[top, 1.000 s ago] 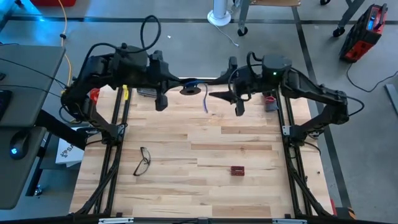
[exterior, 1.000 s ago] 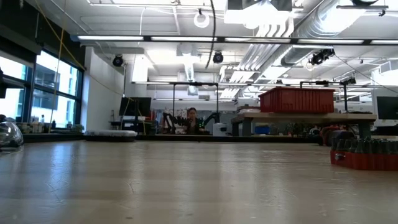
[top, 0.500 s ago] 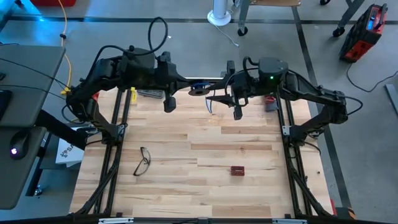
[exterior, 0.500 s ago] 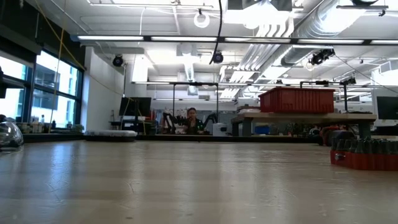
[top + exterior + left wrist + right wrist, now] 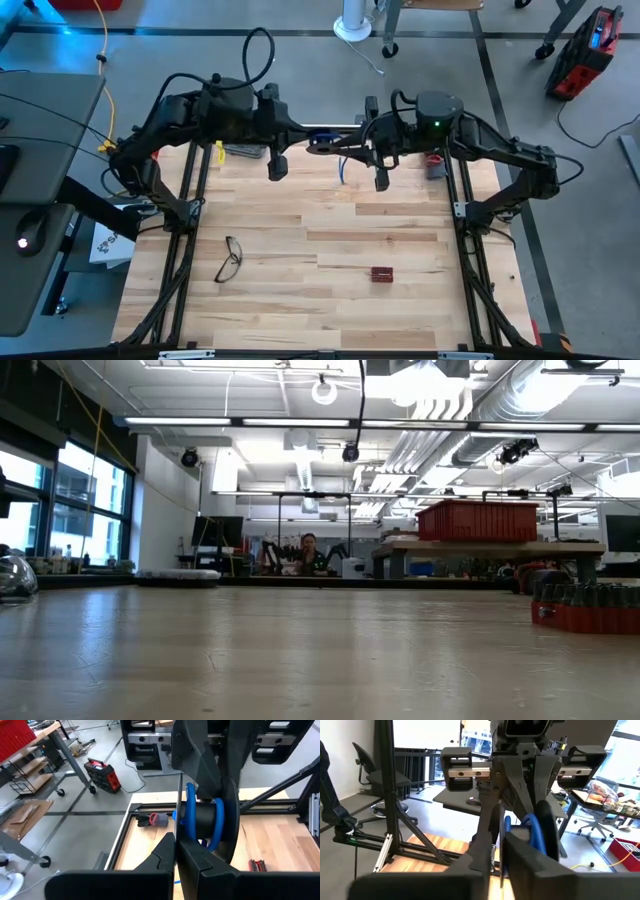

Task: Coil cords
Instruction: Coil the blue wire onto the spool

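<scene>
High over the far edge of the surface (image 5: 330, 225), the pressed-together left claw (image 5: 318, 141) and the right claw (image 5: 347, 146) are both pinching the blue cords (image 5: 202, 822) between them, so an uneven pull risks unwinding the coil.

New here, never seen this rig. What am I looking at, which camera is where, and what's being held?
Two dark robot arms work over a wooden table. The high view looks straight down; the low view looks level across the tabletop into the room; each wrist view looks forward past that arm's own fingers. The left gripper and right gripper meet in the air above the table's far edge. Between them is a coil of blue cord wound round a dark spool, with a short blue tail hanging down. The left gripper is shut on the spool; the right's fingers stand close against the coil. On the table lie eyeglasses and a small red block.
</scene>
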Robot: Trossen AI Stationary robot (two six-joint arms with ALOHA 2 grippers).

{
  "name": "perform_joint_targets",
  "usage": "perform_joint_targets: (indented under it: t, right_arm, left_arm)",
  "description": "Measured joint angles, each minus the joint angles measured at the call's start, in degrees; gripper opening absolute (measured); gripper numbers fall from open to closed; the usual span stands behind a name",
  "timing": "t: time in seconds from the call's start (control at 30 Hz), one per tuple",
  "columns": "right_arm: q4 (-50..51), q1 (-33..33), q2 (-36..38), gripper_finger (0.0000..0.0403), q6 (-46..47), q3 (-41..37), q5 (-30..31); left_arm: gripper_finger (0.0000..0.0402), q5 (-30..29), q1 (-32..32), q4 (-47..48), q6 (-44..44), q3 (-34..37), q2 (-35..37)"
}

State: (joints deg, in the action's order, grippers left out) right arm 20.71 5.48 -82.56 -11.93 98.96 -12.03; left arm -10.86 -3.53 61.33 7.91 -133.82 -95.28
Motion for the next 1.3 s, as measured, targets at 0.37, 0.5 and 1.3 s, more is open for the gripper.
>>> perform_joint_targets:
  t: [0.37,0.5,1.3]
  right_arm:
    - [-2.6,0.1,0.0,0.0002,4.8,0.0,0.0]
    - [-3.2,0.7,0.0,0.0001,5.9,0.0,-0.1]
    - [-27.5,2.7,-4.9,0.0000,23.7,0.0,-9.5]
  left_arm:
    - [0.0025,0.2,0.0,0.5,-5.2,-0.5,0.3]
    - [0.0078,0.0,-0.5,2.9,-7.3,-1.0,1.7]
    - [0.0193,3.6,-0.6,-46.6,-20.4,47.9,22.4]
